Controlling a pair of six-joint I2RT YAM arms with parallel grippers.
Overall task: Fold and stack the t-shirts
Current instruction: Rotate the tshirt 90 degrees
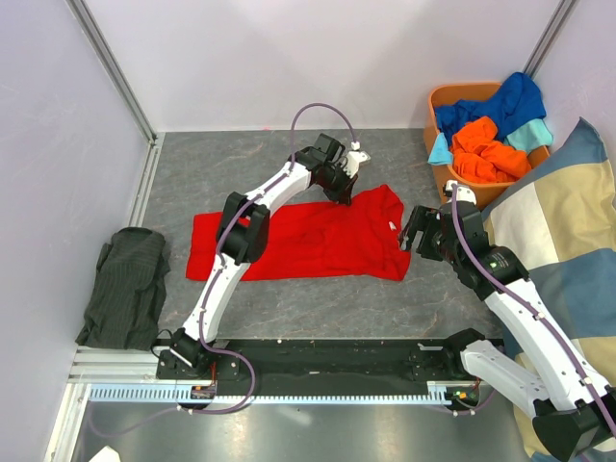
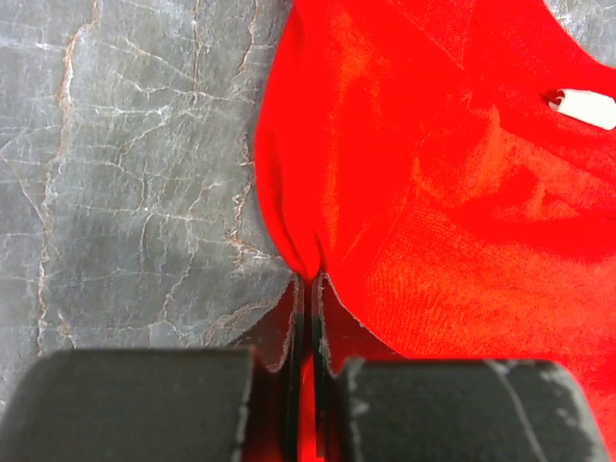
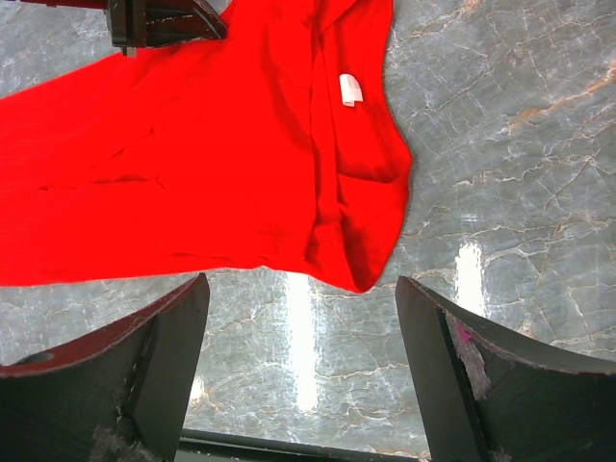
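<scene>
Dark folded cloth (image 1: pixel 125 287) far left — orange basket (image 1: pixel 431 123), checked cushion (image 1: pixel 568 217) right.

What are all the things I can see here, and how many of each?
t-shirt: one, red, spread flat mid-table
label: one, white, at the t-shirt's neck
basket: one, orange, far right corner
shirts: count unclear, blue, orange and teal, heaped in the basket
cushion: one, blue and beige checks, right side
cloth: one, dark greenish grey, folded, left side
table: one, grey marbled
left gripper: one, black, shut on the t-shirt's far edge
right gripper: one, black, open, by the t-shirt's right end
</scene>
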